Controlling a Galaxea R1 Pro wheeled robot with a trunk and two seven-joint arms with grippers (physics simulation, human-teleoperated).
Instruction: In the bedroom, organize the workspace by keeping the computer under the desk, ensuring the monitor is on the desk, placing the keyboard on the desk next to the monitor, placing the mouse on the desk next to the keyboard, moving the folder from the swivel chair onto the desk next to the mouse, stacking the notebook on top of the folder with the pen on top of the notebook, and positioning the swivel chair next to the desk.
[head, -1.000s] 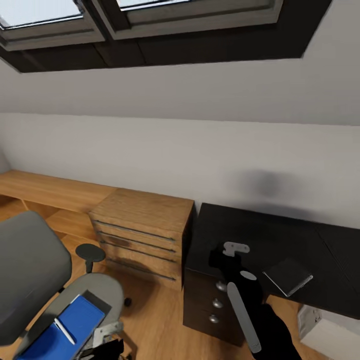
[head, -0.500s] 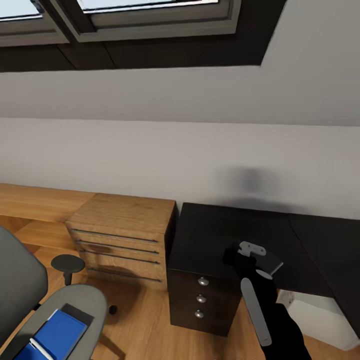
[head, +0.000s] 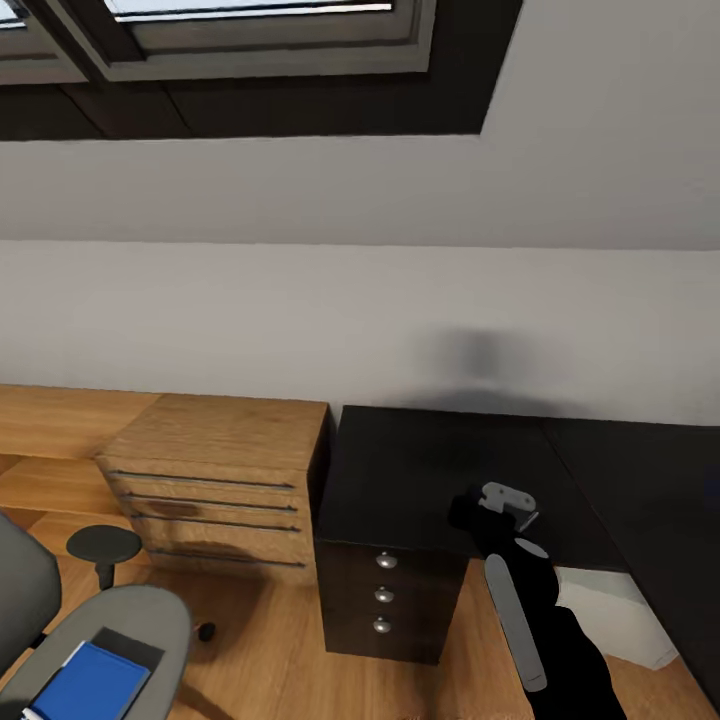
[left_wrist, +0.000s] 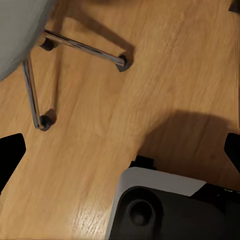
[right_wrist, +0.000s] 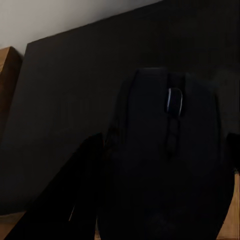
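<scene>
Small rounded black mouse (right_wrist: 167, 165) clamped in right gripper (head: 497, 508); black right arm reaches forward, poised over black desktop (head: 410, 475). Left gripper: open, empty.

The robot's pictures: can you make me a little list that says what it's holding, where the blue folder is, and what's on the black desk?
right gripper: over the desk, shut on the mouse
left gripper: open, above the wooden floor
folder: on the swivel chair seat
desk: black top, dark notebook on it
drawer cabinet: wooden, beside the desk
</scene>
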